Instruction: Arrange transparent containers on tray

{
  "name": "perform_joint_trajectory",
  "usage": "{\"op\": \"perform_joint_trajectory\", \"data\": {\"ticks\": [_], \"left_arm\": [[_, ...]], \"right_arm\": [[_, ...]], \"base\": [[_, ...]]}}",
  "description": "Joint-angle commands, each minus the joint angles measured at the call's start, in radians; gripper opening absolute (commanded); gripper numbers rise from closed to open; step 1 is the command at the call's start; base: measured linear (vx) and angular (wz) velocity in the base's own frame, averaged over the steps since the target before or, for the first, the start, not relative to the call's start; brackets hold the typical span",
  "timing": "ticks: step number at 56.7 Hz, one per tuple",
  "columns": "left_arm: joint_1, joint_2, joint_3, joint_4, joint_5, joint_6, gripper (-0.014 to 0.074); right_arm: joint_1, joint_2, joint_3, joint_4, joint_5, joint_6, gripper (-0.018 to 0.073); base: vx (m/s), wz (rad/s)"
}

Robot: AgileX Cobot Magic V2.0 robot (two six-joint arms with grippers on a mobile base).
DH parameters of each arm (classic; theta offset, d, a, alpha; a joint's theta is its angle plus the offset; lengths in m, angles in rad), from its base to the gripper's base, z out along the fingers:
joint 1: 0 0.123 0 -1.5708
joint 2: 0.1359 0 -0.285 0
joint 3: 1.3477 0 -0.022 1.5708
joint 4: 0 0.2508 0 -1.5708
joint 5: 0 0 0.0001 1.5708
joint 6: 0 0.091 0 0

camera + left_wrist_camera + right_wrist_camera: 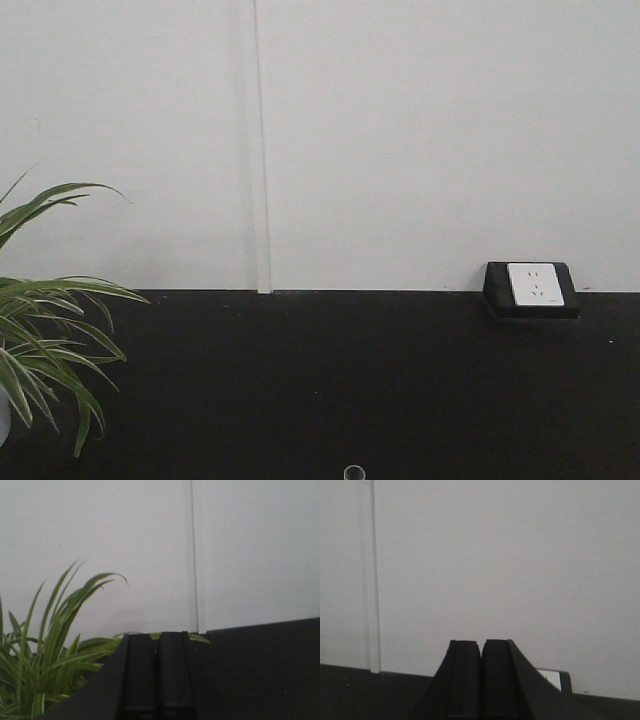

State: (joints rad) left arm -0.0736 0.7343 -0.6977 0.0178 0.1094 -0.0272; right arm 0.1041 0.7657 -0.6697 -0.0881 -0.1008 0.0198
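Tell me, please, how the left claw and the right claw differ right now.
The left claw has the plant beside and behind it; the right claw faces bare wall, with a socket box at its right. The wall seam stands right of the left claw, left of the right claw. Both are shut, holding nothing.

Black table (350, 380), white wall (420, 130), green plant (30, 680).

White wall (400, 140), black surface (330, 380), apparently a tabletop.
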Motion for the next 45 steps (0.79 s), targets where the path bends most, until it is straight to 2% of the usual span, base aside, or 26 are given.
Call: {"op": "perform_joint_trajectory", "data": {"ticks": [1,7,12,17,25,31,38,45], "left_arm": [[0.002,0.027,-0.039,-0.001,-0.082,-0.004,0.0015],[0.002,0.037,-0.040,-0.001,-0.081,-0.006,0.0072],[0.002,0.037,-0.040,-0.001,-0.079,-0.006,0.0143],[0.002,0.037,-0.040,-0.001,-0.079,-0.006,0.0244],[0.002,0.037,-0.040,-0.001,-0.069,-0.006,0.0423],[0.002,0.038,-0.040,-0.001,-0.071,-0.005,0.0531],[0.002,0.035,-0.040,-0.002,-0.075,-0.007,0.0578],[0.002,0.035,-0.040,-0.003,-0.097,-0.012,0.0576]], "right_arm": [[-0.003,0.028,-0.038,0.000,-0.112,-0.008,0.0014],[-0.003,0.029,-0.038,0.000,-0.113,-0.008,0.0074],[-0.003,0.029,-0.038,0.000,-0.113,-0.009,0.0174],[-0.003,0.029,-0.038,0.002,-0.113,-0.008,0.0307],[-0.003,0.029,-0.038,0.007,-0.116,-0.005,0.0585],[-0.003,0.030,-0.038,0.005,-0.119,-0.005,0.0715],[-0.003,0.030,-0.038,0.010,-0.136,0.005,0.0727],[0.011,0.030,-0.038,0.012,-0.132,0.065,0.0708]], "base": [[0.00,0.00],[0.00,0.00],[0.00,0.00],[0.00,0.00],[0.00,0.00],[0.00,0.00],[0.00,0.00],[0.00,0.00]]}}
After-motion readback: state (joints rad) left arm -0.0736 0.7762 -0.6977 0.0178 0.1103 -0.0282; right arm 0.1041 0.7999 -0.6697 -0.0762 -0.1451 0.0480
